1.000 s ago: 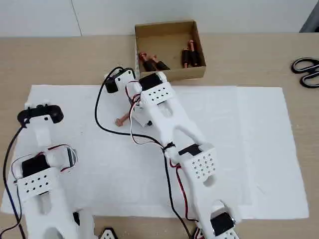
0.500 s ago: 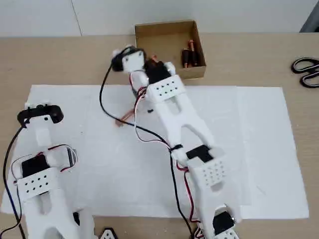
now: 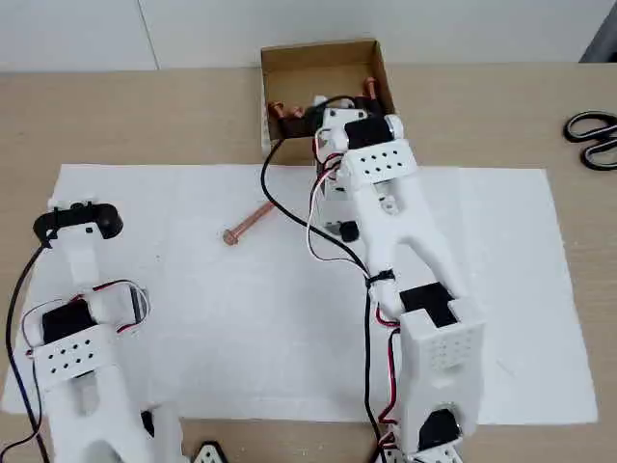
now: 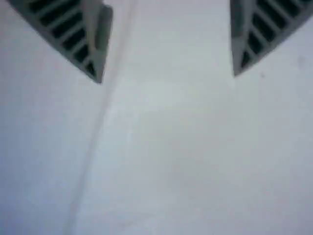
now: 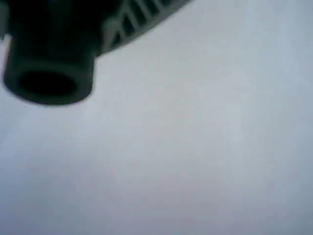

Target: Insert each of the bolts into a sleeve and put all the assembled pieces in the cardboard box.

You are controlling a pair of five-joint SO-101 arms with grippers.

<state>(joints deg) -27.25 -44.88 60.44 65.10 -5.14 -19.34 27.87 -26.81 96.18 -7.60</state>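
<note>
The cardboard box [image 3: 323, 48] is brown, square and open-topped. It stands at the far centre, its near wall at the far edge of the white sheet [image 3: 501, 270]. Inside lie assembled pieces [image 3: 280, 109], copper bolt heads poking out of dark sleeves, some by the left wall and some by the right; their number cannot be told. One bare copper bolt [image 3: 249, 223] lies flat and diagonal on the sheet, nearer than the box and to its left, head pointing near-left. A black sleeve [image 5: 49, 73], its hollow end showing, hangs above the sheet.

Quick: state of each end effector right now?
Left end effector: open, empty.
Right end effector: closed on a sleeve.
</note>
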